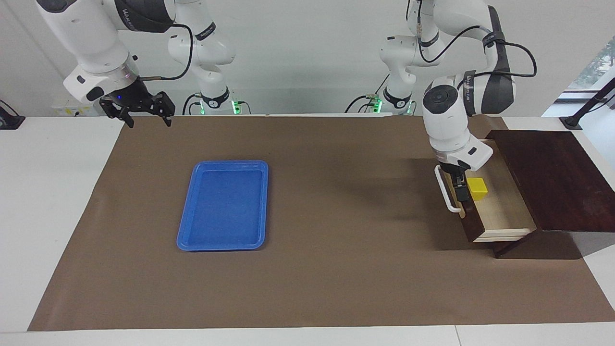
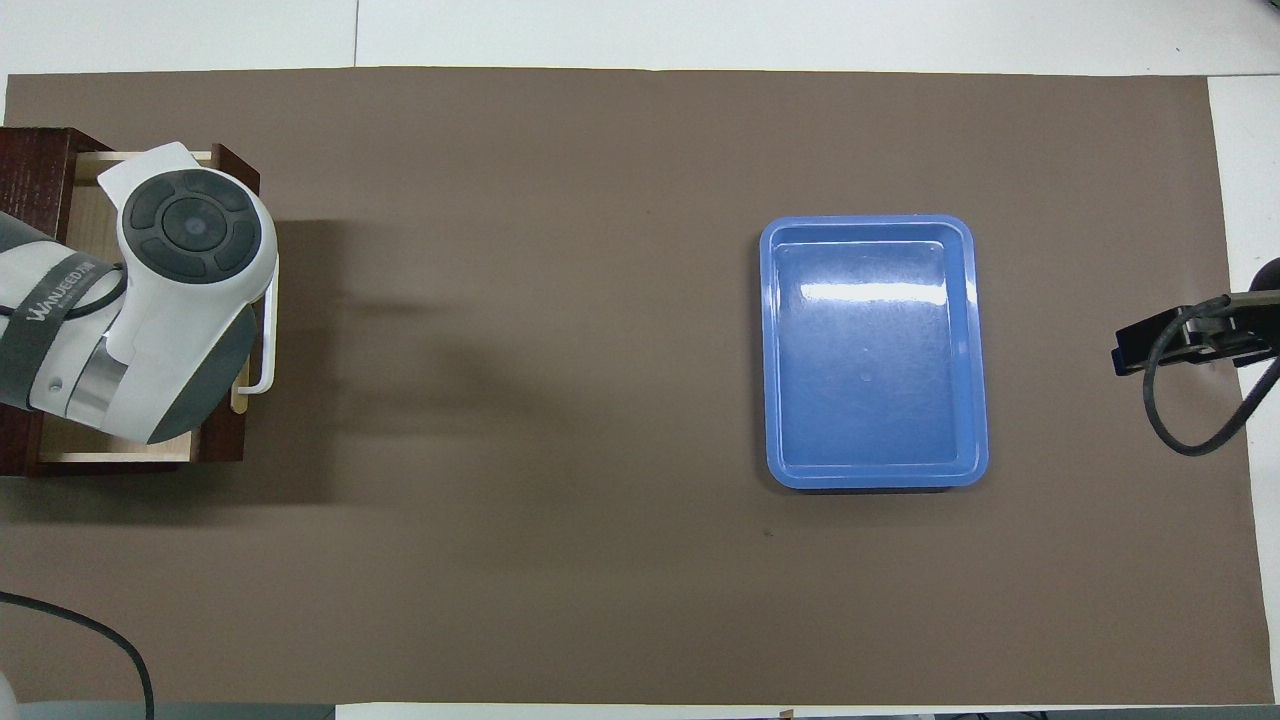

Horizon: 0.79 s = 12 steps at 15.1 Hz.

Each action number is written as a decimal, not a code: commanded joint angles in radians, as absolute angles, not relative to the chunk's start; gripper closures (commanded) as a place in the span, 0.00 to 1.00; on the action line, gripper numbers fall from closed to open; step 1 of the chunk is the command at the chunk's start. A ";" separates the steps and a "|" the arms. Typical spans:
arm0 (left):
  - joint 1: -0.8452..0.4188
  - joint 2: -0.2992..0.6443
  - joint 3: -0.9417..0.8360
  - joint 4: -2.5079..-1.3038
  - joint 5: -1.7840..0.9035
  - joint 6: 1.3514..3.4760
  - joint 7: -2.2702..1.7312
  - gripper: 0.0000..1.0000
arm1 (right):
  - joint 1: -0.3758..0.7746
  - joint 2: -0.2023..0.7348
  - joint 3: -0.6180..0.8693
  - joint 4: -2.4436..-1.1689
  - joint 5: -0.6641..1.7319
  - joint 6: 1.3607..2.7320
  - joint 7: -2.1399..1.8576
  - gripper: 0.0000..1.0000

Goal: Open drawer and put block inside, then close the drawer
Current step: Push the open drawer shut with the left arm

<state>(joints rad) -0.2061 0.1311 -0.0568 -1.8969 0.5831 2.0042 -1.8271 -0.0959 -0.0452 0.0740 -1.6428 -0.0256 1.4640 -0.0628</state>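
Note:
The drawer [image 1: 504, 206] stands pulled out of its dark cabinet [image 1: 552, 178] at the left arm's end of the table. The yellow block [image 1: 477, 188] lies inside it on the pale floor, close to the drawer front. My left gripper [image 1: 460, 191] points down at the drawer front, between the white handle [image 1: 444, 190] and the block. In the overhead view the left arm's wrist [image 2: 190, 290] covers the block and most of the drawer [image 2: 225, 440]. My right gripper [image 1: 149, 121] waits open and empty in the air over the right arm's end of the table.
A flat blue tray [image 1: 223, 206] lies empty on the brown mat [image 1: 336, 269] toward the right arm's end; it also shows in the overhead view [image 2: 870, 350]. The cabinet sits at the mat's edge.

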 commanded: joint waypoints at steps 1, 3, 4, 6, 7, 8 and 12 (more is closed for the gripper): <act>-0.228 0.100 -0.051 -1.937 0.592 1.996 -1.830 0.00 | -0.109 -0.055 0.084 -1.649 -0.038 1.463 -0.083 0.00; -0.247 0.094 -0.051 -1.945 0.592 1.997 -1.838 0.00 | -0.109 -0.055 0.084 -1.649 -0.038 1.463 -0.083 0.00; -0.247 0.089 -0.051 -1.960 0.592 1.997 -1.839 0.00 | -0.109 -0.055 0.084 -1.649 -0.038 1.463 -0.083 0.00; -0.247 0.077 -0.051 -1.983 0.592 2.005 -1.839 0.00 | -0.109 -0.055 0.084 -1.649 -0.038 1.463 -0.083 0.00; -0.247 0.077 -0.051 -1.985 0.592 2.005 -1.839 0.00 | -0.109 -0.055 0.084 -1.649 -0.038 1.463 -0.083 0.00; -0.247 0.077 -0.051 -1.985 0.592 2.006 -1.839 0.00 | -0.109 -0.055 0.084 -1.649 -0.038 1.463 -0.083 0.00; -0.212 0.078 -0.048 -1.985 0.594 2.025 -1.816 0.00 | -0.109 -0.055 0.084 -1.649 -0.038 1.463 -0.083 0.00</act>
<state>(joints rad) -0.2338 0.1115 -0.0540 -1.9470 0.5830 2.0034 -1.8297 -0.0959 -0.0453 0.0740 -1.6428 -0.0256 1.4640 -0.0628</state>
